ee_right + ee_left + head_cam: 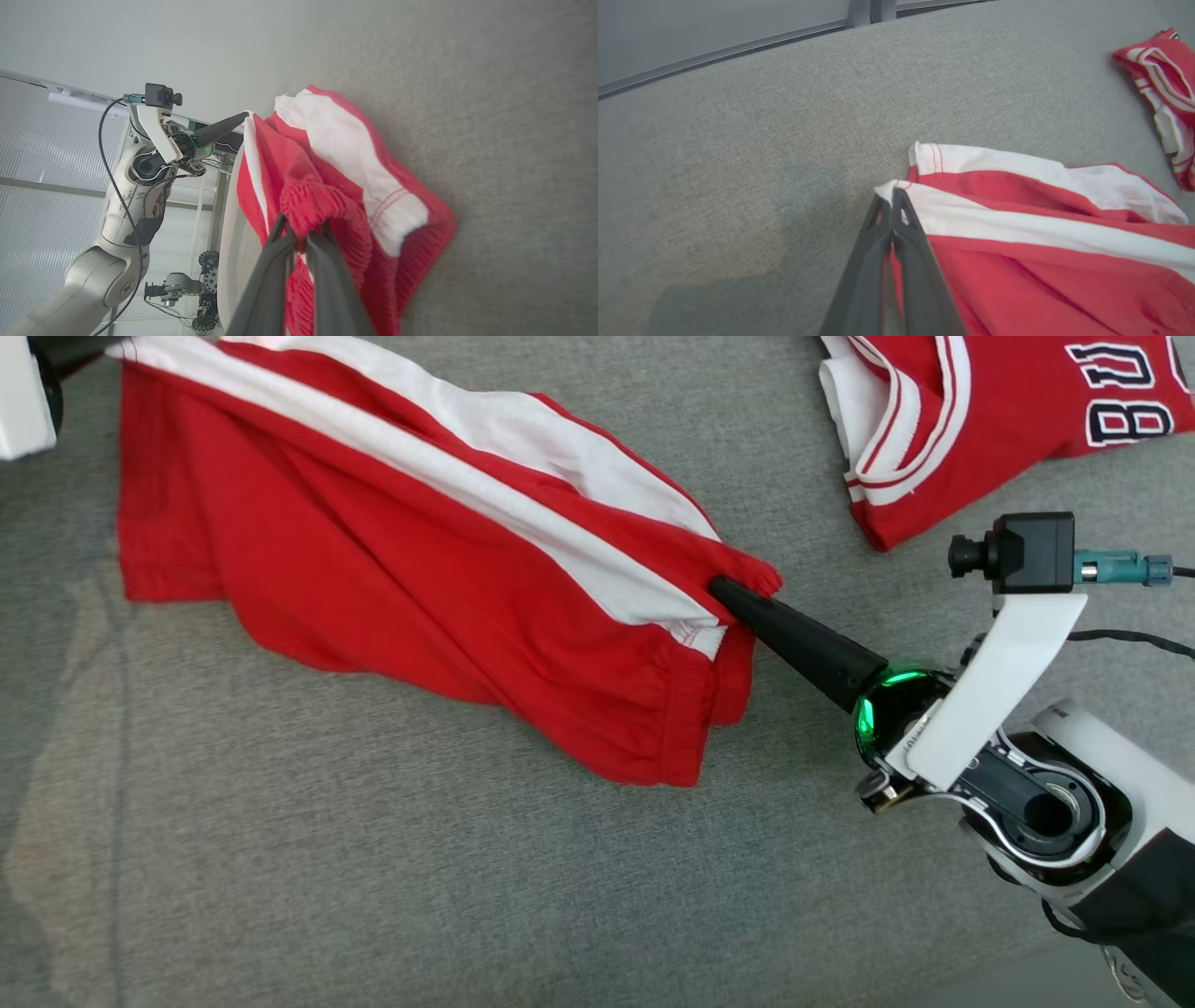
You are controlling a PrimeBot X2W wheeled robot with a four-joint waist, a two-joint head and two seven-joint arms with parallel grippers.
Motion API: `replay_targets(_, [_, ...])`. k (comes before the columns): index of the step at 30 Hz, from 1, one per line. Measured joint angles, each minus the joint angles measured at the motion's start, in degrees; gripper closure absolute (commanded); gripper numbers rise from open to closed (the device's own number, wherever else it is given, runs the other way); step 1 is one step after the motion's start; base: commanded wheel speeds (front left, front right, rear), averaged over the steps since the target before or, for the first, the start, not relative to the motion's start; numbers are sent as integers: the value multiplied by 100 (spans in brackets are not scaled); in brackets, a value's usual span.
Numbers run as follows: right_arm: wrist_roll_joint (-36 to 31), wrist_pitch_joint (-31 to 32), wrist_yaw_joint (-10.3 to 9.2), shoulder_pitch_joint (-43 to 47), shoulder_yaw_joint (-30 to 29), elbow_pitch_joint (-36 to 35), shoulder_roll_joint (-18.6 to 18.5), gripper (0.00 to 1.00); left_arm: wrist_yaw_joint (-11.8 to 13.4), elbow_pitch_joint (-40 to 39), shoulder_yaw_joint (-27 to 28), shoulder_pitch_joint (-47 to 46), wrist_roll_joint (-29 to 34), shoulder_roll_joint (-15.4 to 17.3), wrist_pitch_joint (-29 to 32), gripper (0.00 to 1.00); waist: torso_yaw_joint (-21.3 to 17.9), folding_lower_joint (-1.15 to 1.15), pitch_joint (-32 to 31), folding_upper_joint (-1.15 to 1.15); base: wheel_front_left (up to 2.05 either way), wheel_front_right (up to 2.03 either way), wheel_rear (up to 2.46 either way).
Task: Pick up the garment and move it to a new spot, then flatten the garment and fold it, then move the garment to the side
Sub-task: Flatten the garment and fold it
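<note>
The right gripper (pixel 721 588) is clamped on the red shorts (pixel 355 588) at the waistband (pixel 322 205). The left gripper (pixel 892 198) pinches a hem corner (pixel 883 188). Risk: this shallow corner pinch may slip under tension, dropping that end.

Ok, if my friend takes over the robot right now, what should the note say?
Left gripper: jaws shut on a hem corner of the shorts.
Right gripper: jaws shut on the waistband.
Shorts are stretched between them over the grey cushion; a jersey lies apart, far right.
Done: shorts gripped at both ends.
Left: lay them flat, fold, move aside.
</note>
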Motion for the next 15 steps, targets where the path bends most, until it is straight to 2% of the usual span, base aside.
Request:
replay_targets(13, [-223, 157, 0, 50, -558, 126, 419, 100, -299, 845, -36, -383, 104, -303, 22, 100, -214, 0, 185, 0, 0, 0, 0])
replay_targets(14, [-252, 177, 0, 58, -591, 171, 436, 80, -316, 892, -49, -380, 107, -332, 23, 99, -210, 0, 180, 0, 0, 0, 0])
replay_targets(15, [-269, 204, 0, 69, -622, 201, 452, 59, -335, 934, -41, -376, 99, -370, -3, 68, -204, 0, 170, 0, 0, 0, 0])
